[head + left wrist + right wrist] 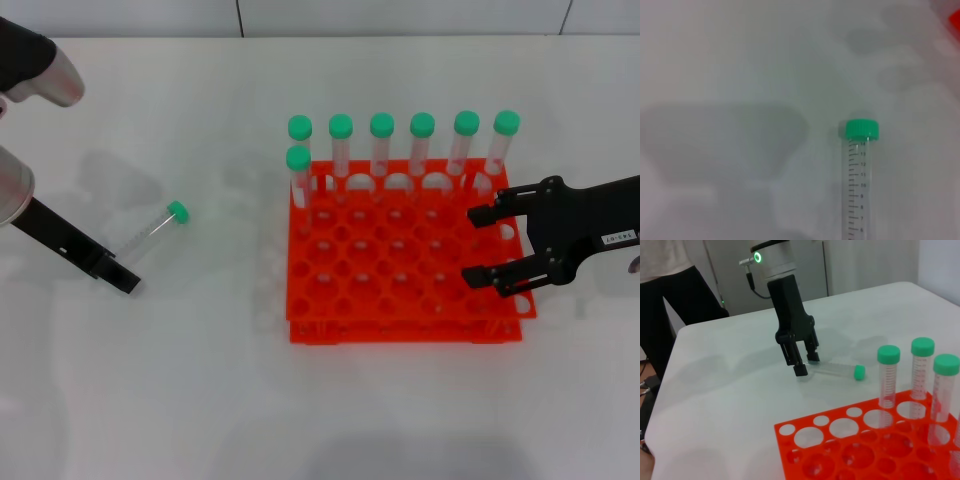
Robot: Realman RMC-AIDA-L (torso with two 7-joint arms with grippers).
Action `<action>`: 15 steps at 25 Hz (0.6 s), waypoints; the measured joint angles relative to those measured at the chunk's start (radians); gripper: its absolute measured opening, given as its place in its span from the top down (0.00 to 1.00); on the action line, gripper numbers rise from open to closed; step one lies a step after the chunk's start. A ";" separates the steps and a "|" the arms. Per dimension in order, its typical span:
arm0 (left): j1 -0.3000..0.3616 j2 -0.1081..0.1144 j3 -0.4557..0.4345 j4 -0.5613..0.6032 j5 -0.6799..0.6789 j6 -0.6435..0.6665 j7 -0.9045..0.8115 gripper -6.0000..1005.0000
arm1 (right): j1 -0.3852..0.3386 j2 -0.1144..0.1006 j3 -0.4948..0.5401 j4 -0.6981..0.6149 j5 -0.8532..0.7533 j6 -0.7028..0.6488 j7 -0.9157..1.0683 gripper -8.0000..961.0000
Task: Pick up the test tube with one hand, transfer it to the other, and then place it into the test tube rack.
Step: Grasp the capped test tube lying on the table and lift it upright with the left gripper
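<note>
Where white table (200, 400) meets pale wall, with someone in black standing behind: one test tube (155, 228) lying flat, clear end between left gripper (804, 363) fingers, widely parted; seven capped tubes (422, 150) upright in one orange rack (400, 300); right gripper (500, 245) wide open over rack edge.

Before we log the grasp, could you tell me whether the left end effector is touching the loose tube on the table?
Cannot tell. In the right wrist view the left end effector sits at the tube's bottom end, with no plain gap or contact.
</note>
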 joint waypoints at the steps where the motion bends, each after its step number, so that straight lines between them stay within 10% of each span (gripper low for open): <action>1: -0.001 0.001 0.000 -0.002 0.003 -0.001 0.000 0.31 | 0.000 0.000 0.000 0.000 0.000 0.002 0.000 0.18; 15: -0.001 0.002 -0.024 -0.003 0.006 -0.006 0.002 0.74 | 0.005 0.000 0.000 0.000 0.003 0.004 0.000 0.17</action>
